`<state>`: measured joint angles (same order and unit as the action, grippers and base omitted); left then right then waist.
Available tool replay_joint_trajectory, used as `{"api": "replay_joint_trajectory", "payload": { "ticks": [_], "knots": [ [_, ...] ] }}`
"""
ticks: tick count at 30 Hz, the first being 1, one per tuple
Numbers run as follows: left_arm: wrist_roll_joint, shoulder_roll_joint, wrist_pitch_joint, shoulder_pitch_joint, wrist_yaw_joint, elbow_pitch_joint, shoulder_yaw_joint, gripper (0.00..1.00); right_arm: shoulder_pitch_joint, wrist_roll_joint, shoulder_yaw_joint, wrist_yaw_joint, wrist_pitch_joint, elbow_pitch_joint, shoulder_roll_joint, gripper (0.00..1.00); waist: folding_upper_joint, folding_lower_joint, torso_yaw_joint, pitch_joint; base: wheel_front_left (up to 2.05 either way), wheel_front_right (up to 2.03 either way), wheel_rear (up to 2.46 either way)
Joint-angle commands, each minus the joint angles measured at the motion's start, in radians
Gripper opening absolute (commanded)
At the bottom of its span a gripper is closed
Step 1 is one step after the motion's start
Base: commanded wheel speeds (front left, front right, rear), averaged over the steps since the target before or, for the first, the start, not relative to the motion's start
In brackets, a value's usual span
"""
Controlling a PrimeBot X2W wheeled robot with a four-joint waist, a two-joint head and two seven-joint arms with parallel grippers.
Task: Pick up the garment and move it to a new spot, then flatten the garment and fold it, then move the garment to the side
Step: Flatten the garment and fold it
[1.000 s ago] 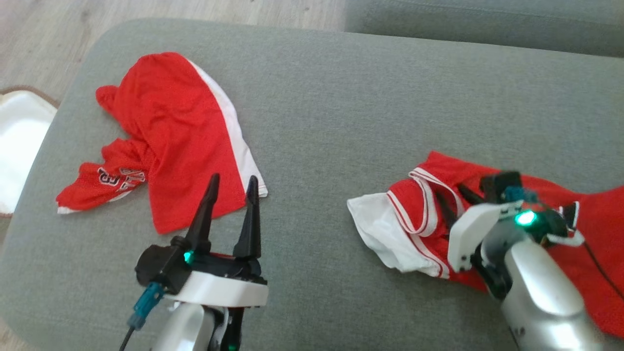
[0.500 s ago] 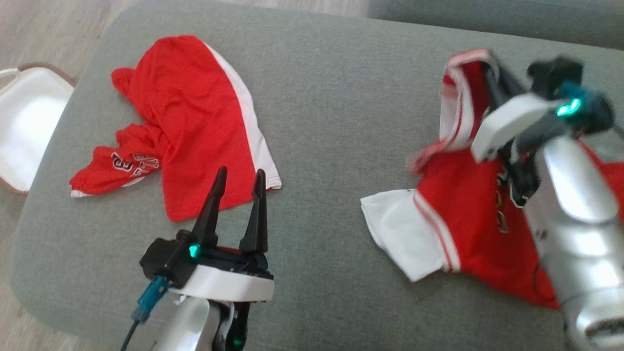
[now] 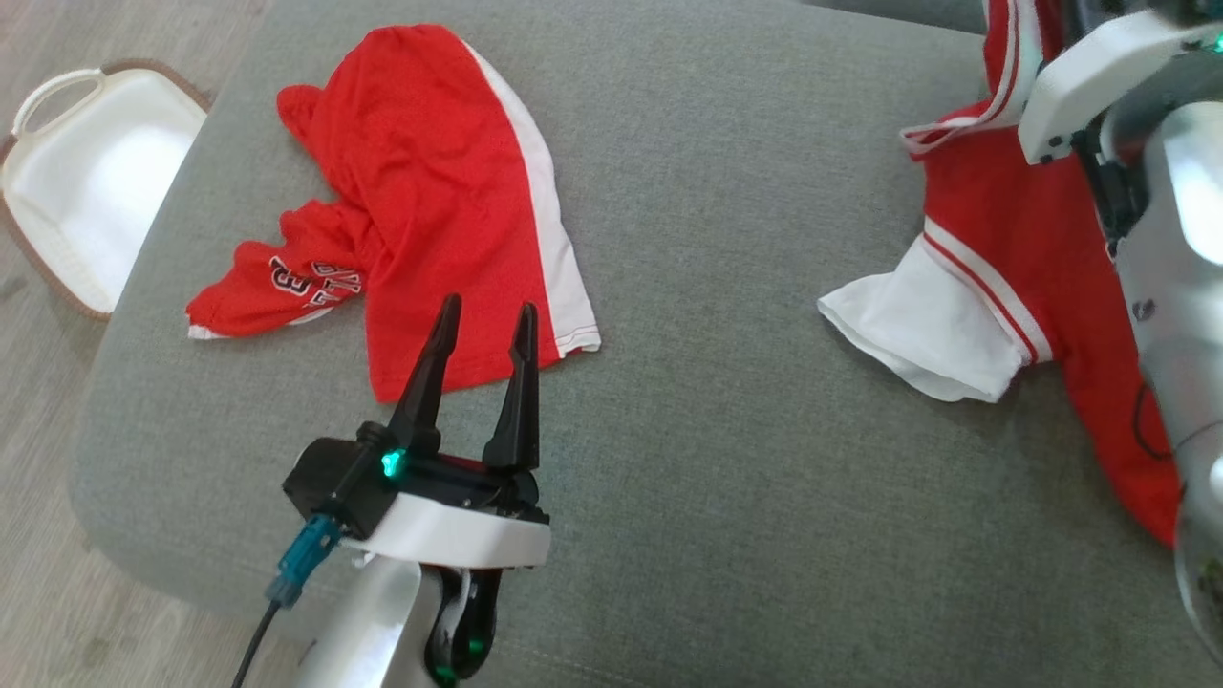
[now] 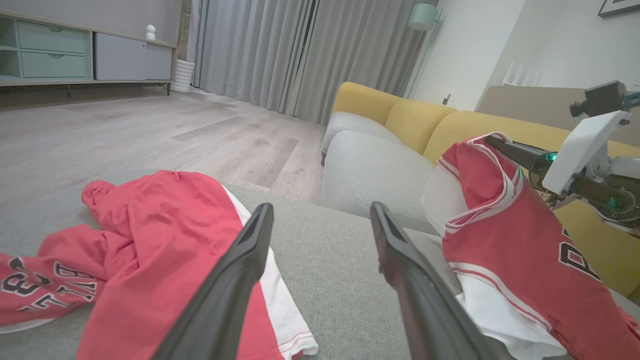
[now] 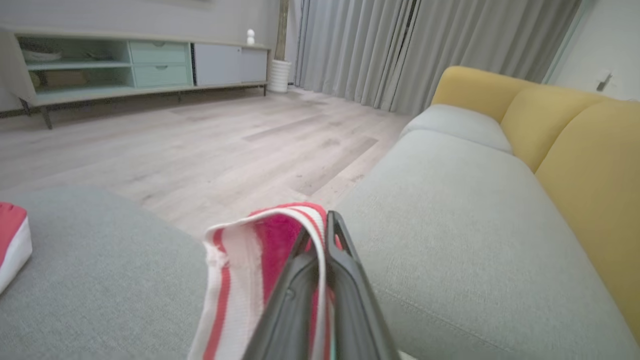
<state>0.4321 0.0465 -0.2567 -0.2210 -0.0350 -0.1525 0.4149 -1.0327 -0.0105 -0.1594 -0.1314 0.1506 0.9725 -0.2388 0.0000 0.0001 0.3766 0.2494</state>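
1. Jaws of the right gripper are pressed together on the striped trim of the red jersey; those of the left gripper are spread, with nothing between them.
2. Grey cushion: used as the work surface, its wide middle bare, probably meant as the new spot.
3. Jersey: held up by its trim at the far right, so the body hangs and a white part rests on the cushion; the pick-up is judged under way.
4. Red shorts: left crumpled at the far left, just beyond the left gripper.
5. White basket: set on the floor, left of the cushion.
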Motion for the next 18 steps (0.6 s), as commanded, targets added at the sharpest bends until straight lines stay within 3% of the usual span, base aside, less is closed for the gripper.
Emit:
{"api": "replay_joint_trajectory", "payload": {
  "ticks": [1,2,10,18],
  "knots": [
    [0.003,0.004,-0.005,-0.030,0.004,0.038,-0.031,1.00,-0.038,-0.011,-0.020,0.001,0.003,0.004,0.008,0.47,0.0000,-0.0001,0.004,0.004,0.00,0.00,0.00],
    [0.002,0.004,-0.005,-0.029,0.005,0.038,-0.032,1.00,-0.047,-0.018,-0.026,0.001,-0.011,0.037,0.008,1.00,0.0000,-0.0001,0.003,0.004,0.00,0.00,0.00],
    [-0.023,0.004,-0.005,-0.009,0.006,0.032,-0.076,1.00,-0.015,-0.013,-0.043,0.001,0.055,0.171,0.062,1.00,0.0000,-0.0001,-0.096,-0.057,0.00,0.00,0.00],
    [-0.058,0.004,-0.005,0.021,-0.008,0.037,-0.146,1.00,0.150,0.115,-0.047,0.001,0.109,0.053,0.088,1.00,0.0000,-0.0001,-0.239,-0.136,0.00,0.00,0.00]
  ]
}}
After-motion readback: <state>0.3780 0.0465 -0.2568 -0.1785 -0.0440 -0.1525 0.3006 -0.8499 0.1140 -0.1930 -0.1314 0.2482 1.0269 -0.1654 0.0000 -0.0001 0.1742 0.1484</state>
